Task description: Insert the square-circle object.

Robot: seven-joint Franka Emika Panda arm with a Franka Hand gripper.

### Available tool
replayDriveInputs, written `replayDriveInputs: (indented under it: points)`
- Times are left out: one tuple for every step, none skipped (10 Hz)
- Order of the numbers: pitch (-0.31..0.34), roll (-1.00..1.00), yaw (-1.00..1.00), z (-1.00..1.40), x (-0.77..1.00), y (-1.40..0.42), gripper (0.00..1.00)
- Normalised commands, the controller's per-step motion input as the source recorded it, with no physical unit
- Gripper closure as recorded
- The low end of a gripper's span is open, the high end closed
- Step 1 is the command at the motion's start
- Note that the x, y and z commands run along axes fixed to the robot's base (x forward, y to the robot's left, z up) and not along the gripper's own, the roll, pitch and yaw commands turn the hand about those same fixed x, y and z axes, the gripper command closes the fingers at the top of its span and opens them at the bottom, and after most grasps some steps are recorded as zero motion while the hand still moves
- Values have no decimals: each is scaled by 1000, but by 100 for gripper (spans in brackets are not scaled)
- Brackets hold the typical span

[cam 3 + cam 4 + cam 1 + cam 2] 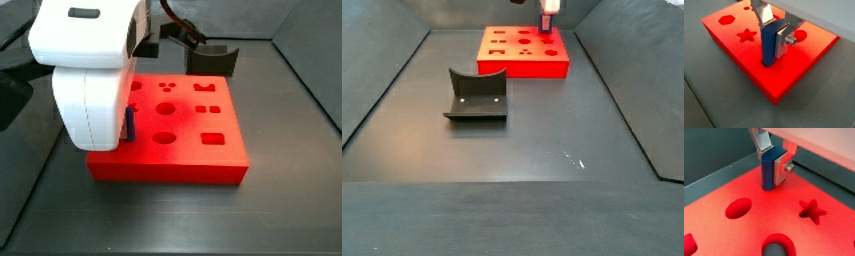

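My gripper (pixel 773 37) is shut on a dark blue upright piece (pixel 769 47), the square-circle object, with a silver finger plate on each side. It stands over the red block (pixel 807 55), which has shaped holes in its top. The piece's lower end meets the block's top face near one edge. I cannot tell whether it sits in a hole, as any hole under it is hidden. Both wrist views show the gripper (pixel 771 163) and the piece (pixel 767 173). In a side view the arm's white body hides the gripper, and only a sliver of the piece (pixel 130 122) shows.
The block's open holes include a star (pixel 746 35), a hexagon (pixel 727 20), a circle (pixel 801 35) and an oval (pixel 739 208). The dark fixture (pixel 476 95) stands on the grey floor away from the red block (pixel 524 50). Dark walls surround the floor.
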Motion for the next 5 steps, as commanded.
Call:
replayDriveInputs:
  points:
    - [-131, 0, 0, -1000, 0, -20, 100]
    - [-66, 40, 0, -903, 0, 0, 100]
    - [-36, 96, 0, -726, 0, -11, 100]
    - [0, 94, 0, -214, 0, 0, 100]
    - [0, 0, 0, 0, 0, 0, 100]
